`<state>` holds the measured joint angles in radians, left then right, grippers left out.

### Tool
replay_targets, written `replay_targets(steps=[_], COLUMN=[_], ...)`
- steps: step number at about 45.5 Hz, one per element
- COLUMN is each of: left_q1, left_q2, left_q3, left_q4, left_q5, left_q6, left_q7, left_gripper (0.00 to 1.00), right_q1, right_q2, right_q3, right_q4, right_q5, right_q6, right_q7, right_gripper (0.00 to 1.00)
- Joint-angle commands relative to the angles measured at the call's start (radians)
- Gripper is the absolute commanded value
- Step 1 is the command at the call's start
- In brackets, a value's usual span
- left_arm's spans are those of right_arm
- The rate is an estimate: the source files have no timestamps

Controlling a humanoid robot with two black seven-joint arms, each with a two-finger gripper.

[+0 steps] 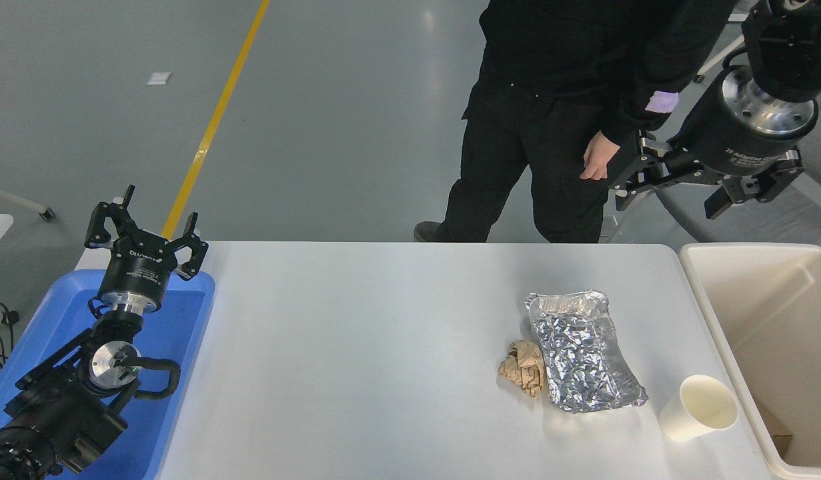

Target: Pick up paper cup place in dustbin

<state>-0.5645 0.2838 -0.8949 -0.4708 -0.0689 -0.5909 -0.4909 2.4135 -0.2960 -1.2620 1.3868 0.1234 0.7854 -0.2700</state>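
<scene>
The paper cup (pixel 700 408) is a small cream-white cup near the table's front right, its mouth showing toward the camera, close beside the left wall of the dustbin. The dustbin (pixel 711 313) is a large beige bin off the table's right end. My right gripper (pixel 680 190) hangs high at the upper right, only seeming beyond the table's far edge because it is raised, and far above the cup. It is open, with nothing between its fingers. My left gripper (pixel 149 225) is parked at the lower left, open, over a blue tray.
A crinkled silver foil tray (pixel 583 350) lies left of the cup, with a crumpled brown paper wad (pixel 523 367) touching its left side. The blue tray (pixel 183 320) sits at the table's left end. A person in black (pixel 550 113) stands at the far edge, one hand close to my right gripper.
</scene>
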Motion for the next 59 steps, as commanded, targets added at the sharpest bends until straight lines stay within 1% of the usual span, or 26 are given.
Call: replay_targets(steps=[1, 34, 59], left_q1=[0.000, -0.003, -0.003], left_q2=[0.000, 0.000, 0.000], left_q3=[0.001, 0.002, 0.002], left_q4=[0.000, 0.000, 0.001], left_q5=[0.001, 0.001, 0.000], left_q6=[0.000, 0.002, 0.002], left_q7=[0.000, 0.000, 0.000], left_gripper=[0.99, 0.99, 0.99], right_q1=[-0.005, 0.010, -0.040], right_q2=[0.000, 0.000, -0.002], right_q3=[0.000, 0.003, 0.010], right_q4=[0.000, 0.000, 0.003], right_q5=[0.001, 0.001, 0.002], right_q6=[0.000, 0.000, 0.000], right_q7=[0.000, 0.000, 0.000], right_gripper=[1.00, 1.00, 1.00])
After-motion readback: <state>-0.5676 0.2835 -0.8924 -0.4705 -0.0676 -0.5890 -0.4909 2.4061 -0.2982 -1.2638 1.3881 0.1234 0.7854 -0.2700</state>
